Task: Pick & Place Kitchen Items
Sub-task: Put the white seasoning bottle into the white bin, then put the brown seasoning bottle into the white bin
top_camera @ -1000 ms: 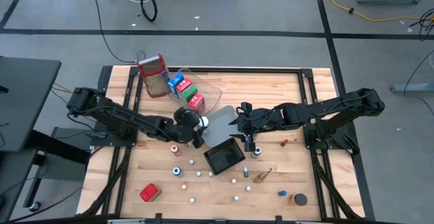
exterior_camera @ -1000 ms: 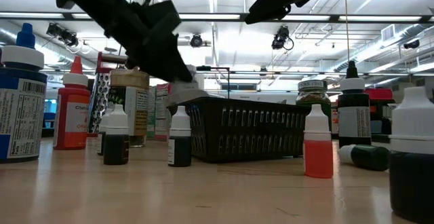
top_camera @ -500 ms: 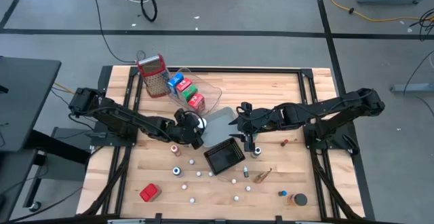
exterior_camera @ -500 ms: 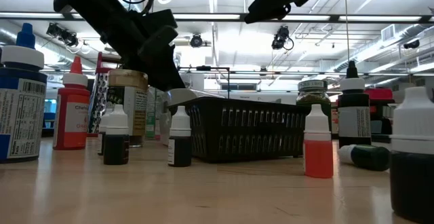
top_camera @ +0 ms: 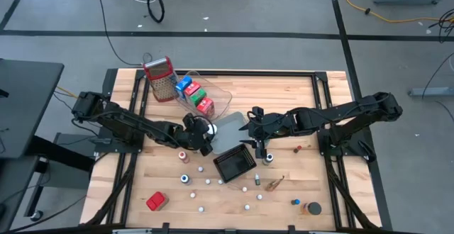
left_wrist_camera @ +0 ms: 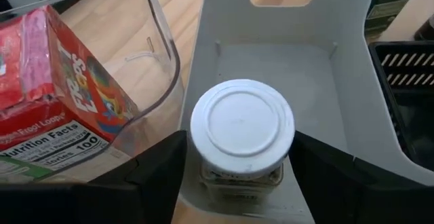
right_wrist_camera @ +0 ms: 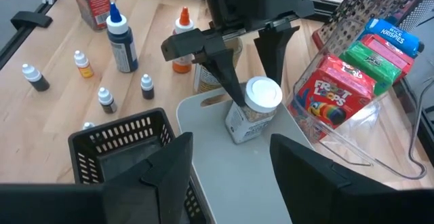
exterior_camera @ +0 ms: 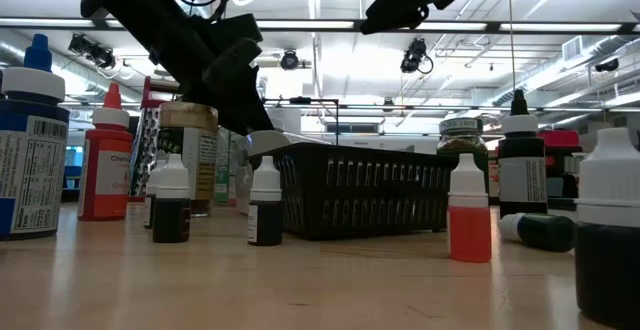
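Left end effector (left_wrist_camera: 237, 176) straddles a white-lidded jar (left_wrist_camera: 242, 132) standing in the grey tray (left_wrist_camera: 271, 68); fingers spread, looks released, contact unclear. Right end effector (right_wrist_camera: 224, 159) hovers spread and empty over the same tray, near the black basket (right_wrist_camera: 115, 139). Placed so far: four cartons, two red (right_wrist_camera: 332, 95), one green (right_wrist_camera: 376, 53), one blue (right_wrist_camera: 392, 32), in the clear bin (right_wrist_camera: 352, 149), plus the jar. Left on the worktop (top_camera: 284, 96): about a dozen small bottles, a red tin (top_camera: 156, 201), a dark lid (top_camera: 313, 208). Most remains.

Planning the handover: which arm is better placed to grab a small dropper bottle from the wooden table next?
Right: the right gripper is open and empty, while the left gripper straddles the white-lidded jar in the grey tray.
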Controlling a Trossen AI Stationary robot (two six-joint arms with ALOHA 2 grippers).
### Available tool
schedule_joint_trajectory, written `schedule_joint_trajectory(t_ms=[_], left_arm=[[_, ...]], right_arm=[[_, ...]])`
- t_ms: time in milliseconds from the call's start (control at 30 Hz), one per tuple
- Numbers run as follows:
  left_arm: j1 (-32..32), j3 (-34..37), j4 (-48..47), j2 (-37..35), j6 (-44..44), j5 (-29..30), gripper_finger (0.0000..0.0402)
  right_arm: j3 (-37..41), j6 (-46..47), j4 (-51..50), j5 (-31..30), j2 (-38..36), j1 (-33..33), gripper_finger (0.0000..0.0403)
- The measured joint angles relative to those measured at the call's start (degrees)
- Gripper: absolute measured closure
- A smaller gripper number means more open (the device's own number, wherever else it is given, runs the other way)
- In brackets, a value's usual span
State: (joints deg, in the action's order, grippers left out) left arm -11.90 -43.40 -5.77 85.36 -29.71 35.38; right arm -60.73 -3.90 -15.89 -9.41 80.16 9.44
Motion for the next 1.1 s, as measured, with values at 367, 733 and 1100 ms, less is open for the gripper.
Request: schedule_joint_trajectory(t_ms=[367, 733, 1100], left_arm=[[-0.02, -8.65, -13.6, -5.31, 4.64, -2.16, 0.0129], [-0.28, -11.93, -27.97, -6.29, -4.31, -9.01, 0.0129], [-1.48, -11.93, -32.54, -6.25, -8.1, -17.08, 0.0129]], right_arm=[[0.0, 0.0, 0.0, 0.0, 0.0, 0.01, 0.0192], [0.01, 0.0, -0.02, 0.0, 0.0, 0.01, 0.0192], [0.01, 0.0, 0.18, -0.02, 0.0, 0.01, 0.0192]])
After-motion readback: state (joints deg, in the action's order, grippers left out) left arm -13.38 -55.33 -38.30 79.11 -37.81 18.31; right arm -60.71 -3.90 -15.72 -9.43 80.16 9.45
